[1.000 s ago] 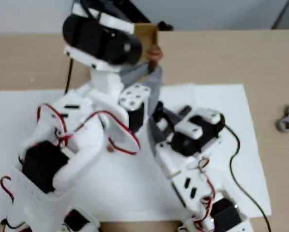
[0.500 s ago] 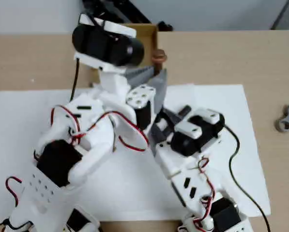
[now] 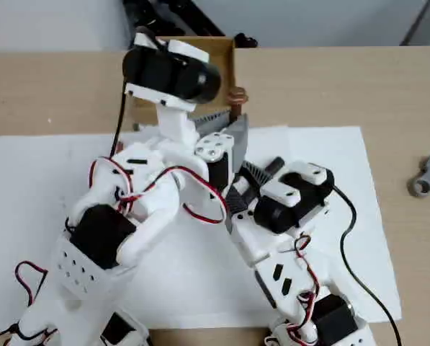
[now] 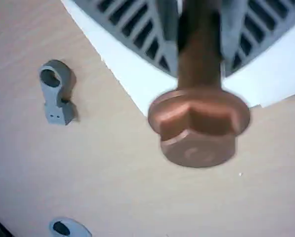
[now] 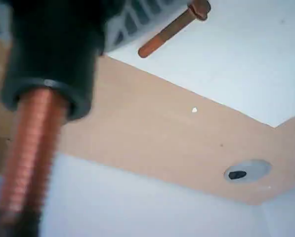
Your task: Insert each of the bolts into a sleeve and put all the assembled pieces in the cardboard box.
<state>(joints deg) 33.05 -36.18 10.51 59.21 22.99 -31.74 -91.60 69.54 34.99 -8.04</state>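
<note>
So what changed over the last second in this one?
The left arm swung to the right in the high view, and the bolt clamped in its tool drifted slightly right, beside the right wall of the cardboard box. Nothing was taken or released. The right arm, the grey sleeve and the white sheet stayed put.

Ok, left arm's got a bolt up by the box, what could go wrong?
The bolt in the left end effector has its threaded end at the mouth of the sleeve held by the right one; released there, it could drop unassembled. It's pinched by the shank alone and could pivot or slip.
</note>
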